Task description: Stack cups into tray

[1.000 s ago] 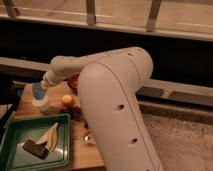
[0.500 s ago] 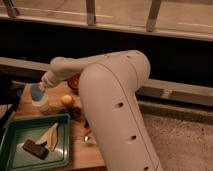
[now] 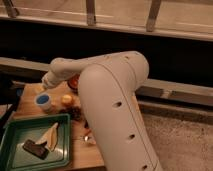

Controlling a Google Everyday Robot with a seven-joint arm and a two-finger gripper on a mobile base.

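1 small pale cup [image 3: 43, 102] with a blue top is standing on the wooden board [image 3: 80, 152], just beyond the far edge of the dark green tray [image 3: 15, 135] and outside it. The gripper [image 3: 47, 85] is hanging just above that cup, and it is standing part open. A yellow-orange round object [image 3: 67, 99] is sitting just right of the cup.
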